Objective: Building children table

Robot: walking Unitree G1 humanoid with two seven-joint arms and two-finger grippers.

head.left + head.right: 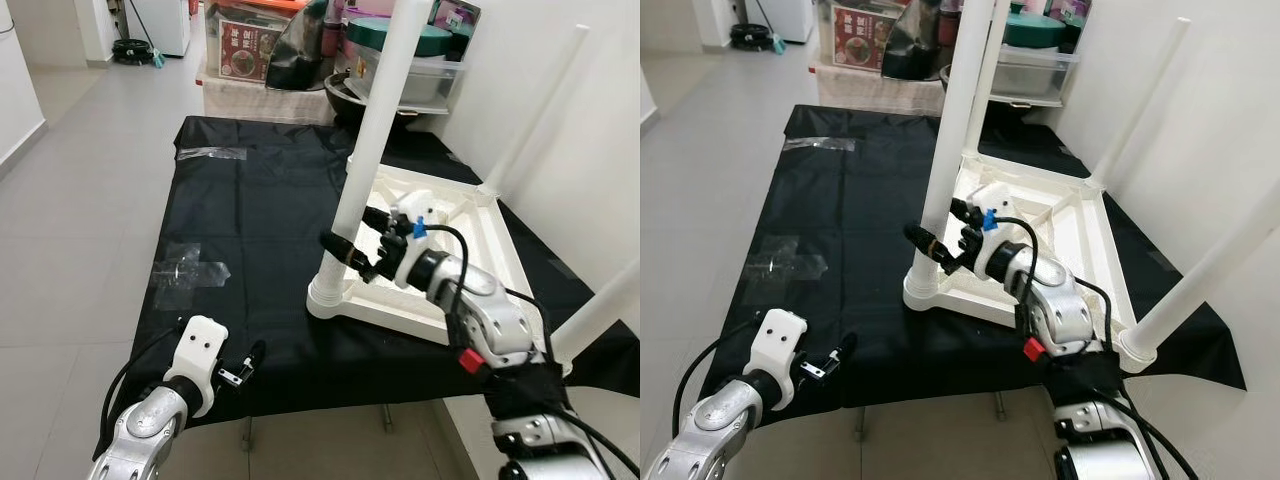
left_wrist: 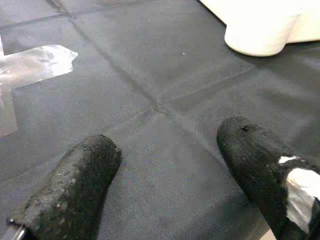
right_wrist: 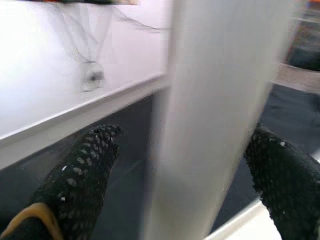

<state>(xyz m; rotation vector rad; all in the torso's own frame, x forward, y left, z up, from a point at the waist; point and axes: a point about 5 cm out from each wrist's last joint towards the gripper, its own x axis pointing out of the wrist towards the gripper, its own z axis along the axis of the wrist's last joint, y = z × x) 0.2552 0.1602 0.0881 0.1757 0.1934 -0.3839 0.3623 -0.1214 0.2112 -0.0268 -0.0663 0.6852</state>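
Matt black woven cloth (image 1: 250,250), creased; glossy clear tape (image 1: 185,270) patches. Smooth white table leg (image 1: 375,130), probably plastic. Rough, pebbled black rubbery fingers (image 2: 75,185).

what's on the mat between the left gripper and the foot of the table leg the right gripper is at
Only bare black mat lies between the left gripper and the leg's foot, seen in the left eye view.

The near table leg (image 1: 372,130) runs out past the top edge, so its upper end is cut off. In the right wrist view this leg is blurred, and whether the right pincer (image 3: 182,165) touches it cannot be told. The boxes and pots (image 1: 300,45) beyond the black cloth (image 1: 250,230) are cropped by the top edge, their labels too small to read. The upturned tabletop (image 1: 490,250) is partly hidden behind the right arm (image 1: 490,320).
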